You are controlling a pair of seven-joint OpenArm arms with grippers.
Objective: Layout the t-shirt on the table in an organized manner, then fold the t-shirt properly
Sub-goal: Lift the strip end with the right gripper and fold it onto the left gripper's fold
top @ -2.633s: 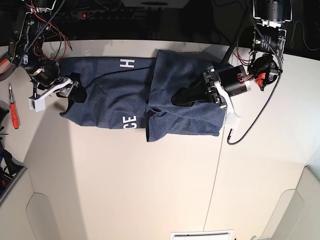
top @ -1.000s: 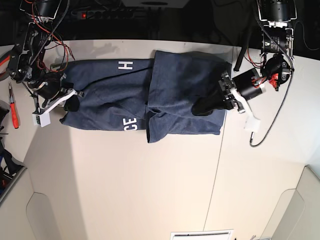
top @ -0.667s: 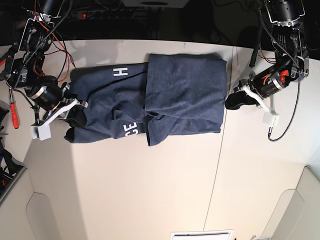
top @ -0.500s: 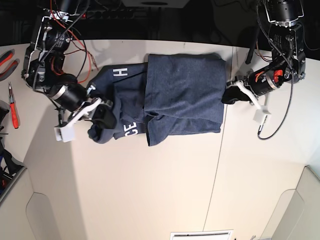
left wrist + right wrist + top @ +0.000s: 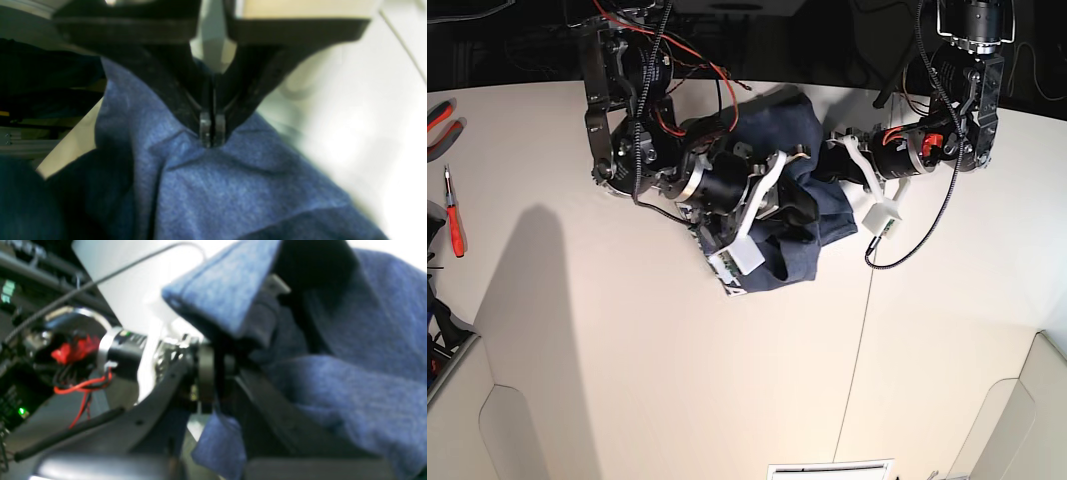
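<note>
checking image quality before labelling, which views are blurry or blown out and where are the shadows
Left wrist view: left gripper fairly sharp, t-shirt soft, table washed out by glare. Right wrist view: blurred throughout, bright white at top. Base view: sharp but wide-angle curved, with a soft arm shadow on the table.

White tabletop (image 5: 627, 380) with a thin dark seam (image 5: 859, 330) right of centre; bunched navy t-shirt (image 5: 792, 235) lying upper centre, red-handled screwdriver (image 5: 452, 215) and pliers (image 5: 439, 115) at left edge.
</note>
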